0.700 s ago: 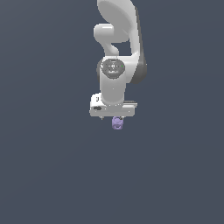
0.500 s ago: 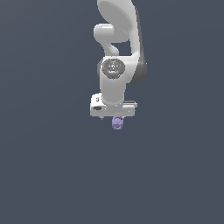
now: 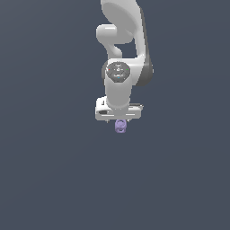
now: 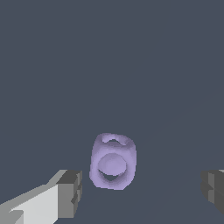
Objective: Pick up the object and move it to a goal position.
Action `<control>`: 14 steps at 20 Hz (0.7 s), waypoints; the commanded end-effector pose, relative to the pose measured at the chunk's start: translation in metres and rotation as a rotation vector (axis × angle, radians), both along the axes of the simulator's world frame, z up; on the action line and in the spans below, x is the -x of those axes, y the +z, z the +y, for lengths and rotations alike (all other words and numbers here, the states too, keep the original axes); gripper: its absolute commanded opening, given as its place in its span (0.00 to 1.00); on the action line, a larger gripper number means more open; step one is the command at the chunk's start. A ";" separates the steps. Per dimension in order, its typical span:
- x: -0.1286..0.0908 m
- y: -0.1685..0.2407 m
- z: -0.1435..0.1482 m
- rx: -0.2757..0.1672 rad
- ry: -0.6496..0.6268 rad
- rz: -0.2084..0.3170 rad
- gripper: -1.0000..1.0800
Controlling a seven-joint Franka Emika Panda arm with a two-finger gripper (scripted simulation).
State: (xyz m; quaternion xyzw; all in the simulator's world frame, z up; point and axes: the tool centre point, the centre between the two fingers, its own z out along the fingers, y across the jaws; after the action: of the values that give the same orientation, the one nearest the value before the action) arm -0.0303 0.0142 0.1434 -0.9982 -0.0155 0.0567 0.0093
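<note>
The object (image 4: 113,161) is a small lavender-purple rounded lump with loop-like holes, lying on the flat dark grey surface. In the exterior view the object (image 3: 120,126) shows just under the white gripper bar (image 3: 118,113), at mid-picture. My gripper (image 4: 142,190) is open, its two grey fingertips (image 4: 70,193) standing wide apart on either side of the object with gaps on both sides. Nothing is held. In the exterior view the fingertips show just below the bar, on either side of the object.
The white arm (image 3: 122,54) rises from the gripper toward the top of the exterior view. All around is plain dark grey surface (image 3: 54,170) with no other objects or edges in sight.
</note>
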 end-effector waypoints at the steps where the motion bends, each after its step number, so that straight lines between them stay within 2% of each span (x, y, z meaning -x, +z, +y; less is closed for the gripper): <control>1: 0.000 0.000 0.000 0.000 -0.002 -0.001 0.96; 14: 0.017 -0.026 0.009 0.014 -0.057 -0.050 0.96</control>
State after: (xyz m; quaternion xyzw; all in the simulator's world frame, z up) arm -0.0438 0.0215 0.1220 -0.9993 0.0081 0.0361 0.0043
